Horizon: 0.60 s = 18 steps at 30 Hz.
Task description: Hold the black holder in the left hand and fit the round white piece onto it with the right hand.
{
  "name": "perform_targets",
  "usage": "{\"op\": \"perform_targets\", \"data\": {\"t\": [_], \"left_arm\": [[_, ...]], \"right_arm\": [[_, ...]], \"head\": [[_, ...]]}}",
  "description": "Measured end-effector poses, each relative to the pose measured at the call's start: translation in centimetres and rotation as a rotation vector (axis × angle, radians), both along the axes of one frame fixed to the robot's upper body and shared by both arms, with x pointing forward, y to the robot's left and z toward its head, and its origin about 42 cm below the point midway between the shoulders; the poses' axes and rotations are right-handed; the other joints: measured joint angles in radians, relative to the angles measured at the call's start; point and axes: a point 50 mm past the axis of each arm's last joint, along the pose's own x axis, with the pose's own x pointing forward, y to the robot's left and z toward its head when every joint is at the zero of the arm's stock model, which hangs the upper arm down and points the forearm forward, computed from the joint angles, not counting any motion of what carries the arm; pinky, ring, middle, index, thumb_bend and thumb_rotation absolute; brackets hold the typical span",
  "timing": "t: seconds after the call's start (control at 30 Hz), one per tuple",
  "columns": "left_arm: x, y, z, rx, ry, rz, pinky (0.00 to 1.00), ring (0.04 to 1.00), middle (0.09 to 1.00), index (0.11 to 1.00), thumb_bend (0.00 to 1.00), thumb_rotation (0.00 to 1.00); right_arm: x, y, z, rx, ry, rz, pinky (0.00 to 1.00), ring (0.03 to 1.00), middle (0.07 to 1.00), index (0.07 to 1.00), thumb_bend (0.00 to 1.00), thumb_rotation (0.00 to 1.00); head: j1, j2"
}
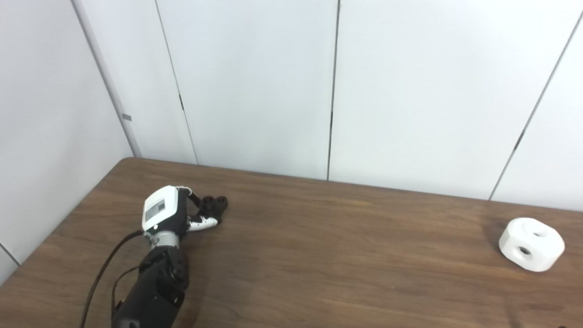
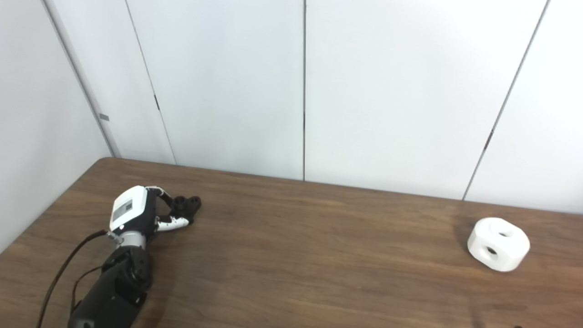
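The black holder (image 1: 215, 203) is a small dark piece with two round sockets on top, at the back left of the brown table (image 1: 319, 255). My left hand (image 1: 169, 212) reaches it from the near side, with fingers (image 1: 194, 197) and thumb closed against it; the holder is low at the table surface. The round white piece (image 1: 531, 243), a chunky block with round holes on top and side, rests alone at the far right of the table. It also shows in the right eye view as the white piece (image 2: 498, 243). My right hand is out of view.
White wall panels (image 1: 291, 91) stand right behind the table's back edge. The table's left edge runs diagonally close beside my left arm (image 1: 150, 291). A black cable (image 1: 102, 269) trails from the wrist toward the near left.
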Motion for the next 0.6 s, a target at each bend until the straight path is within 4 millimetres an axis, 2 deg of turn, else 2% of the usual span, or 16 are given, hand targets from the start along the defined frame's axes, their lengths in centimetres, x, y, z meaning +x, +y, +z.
{"op": "perform_targets", "data": {"t": [0.23, 0.6], "left_arm": [[0.0, -0.1, -0.1, -0.029, -0.005, -0.009, 0.89, 0.893, 0.79, 0.485, 0.52, 0.04], [-0.8, -1.1, 0.1, -0.033, -0.012, -0.055, 0.88, 0.882, 0.782, 0.485, 0.52, 0.04]], "right_arm": [[0.0, 0.0, 0.0, 0.0, 0.0, 0.0, 0.97, 0.975, 0.976, 1.0, 0.54, 1.0], [0.0, 0.0, 0.0, 0.0, -0.001, 0.001, 0.97, 0.971, 0.975, 1.0, 0.55, 1.0]], "head": [[-0.003, 0.003], [-0.014, 0.014]]}}
